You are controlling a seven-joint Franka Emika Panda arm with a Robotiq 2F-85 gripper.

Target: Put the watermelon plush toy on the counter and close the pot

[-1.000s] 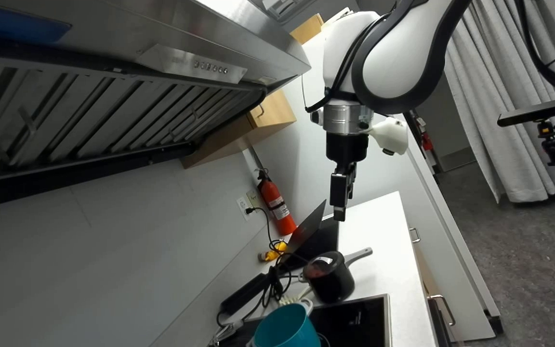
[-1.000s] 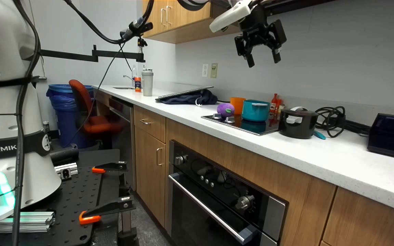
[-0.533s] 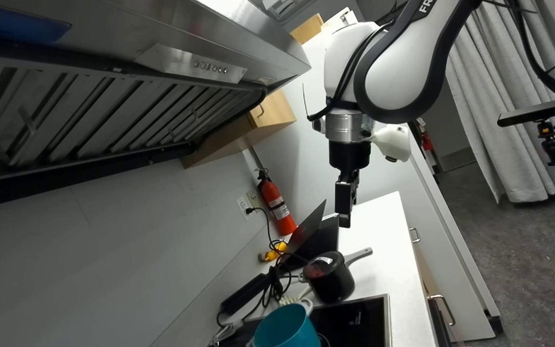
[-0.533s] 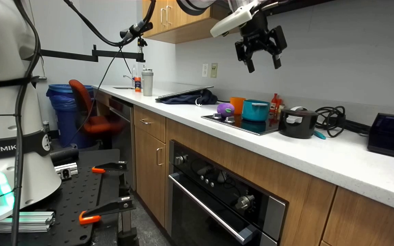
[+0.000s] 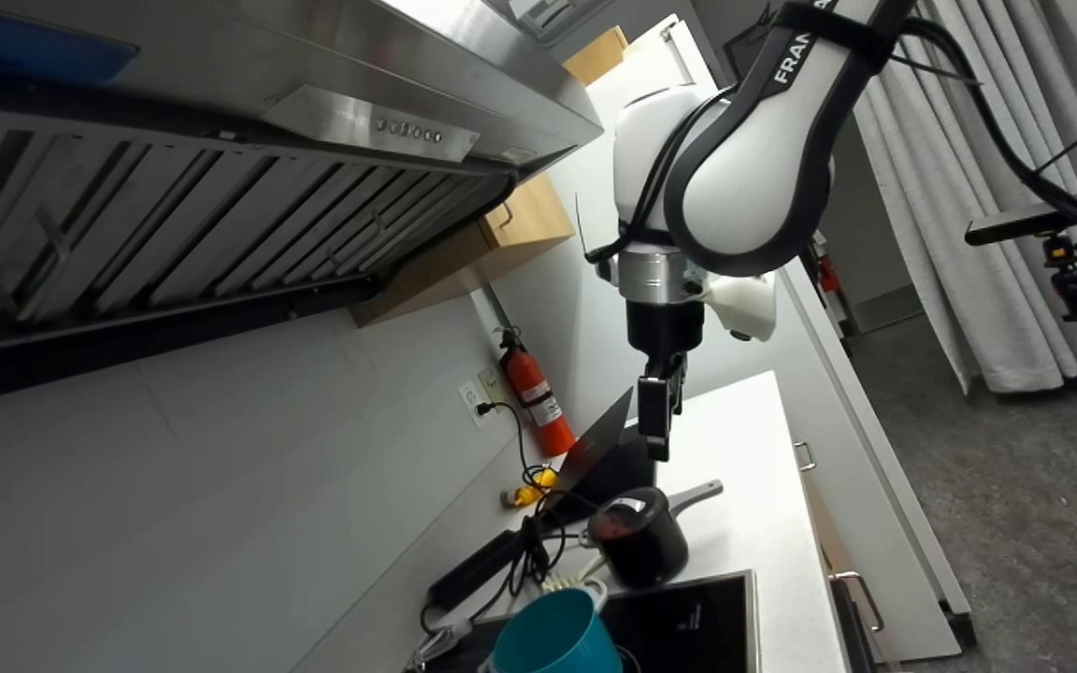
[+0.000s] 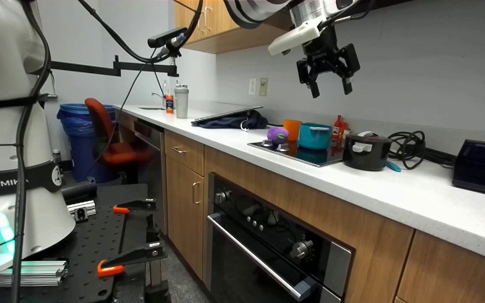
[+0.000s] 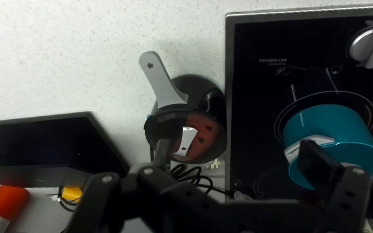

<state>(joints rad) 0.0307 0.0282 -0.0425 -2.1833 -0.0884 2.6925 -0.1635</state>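
Observation:
The dark pot stands on the white counter, beside the cooktop's edge. Its grey handle points over the counter in the wrist view. A see-through lid with a white handle appears to sit on the pot. The red watermelon plush toy with dark seeds shows inside, beneath the lid, partly hidden by the lid handle. My gripper is open and empty, pointing down, well above the counter. In the wrist view the gripper has one finger over the pot's side and one over the teal bowl.
The teal-blue bowl and a purple plush are on the cooktop. An orange cup and red bottles stand behind. Black cables and a dark box are past the pot. A range hood hangs above.
My gripper has moved down, with a slight shift sideways, staying open. The pot, lid, toy and other objects have not moved.

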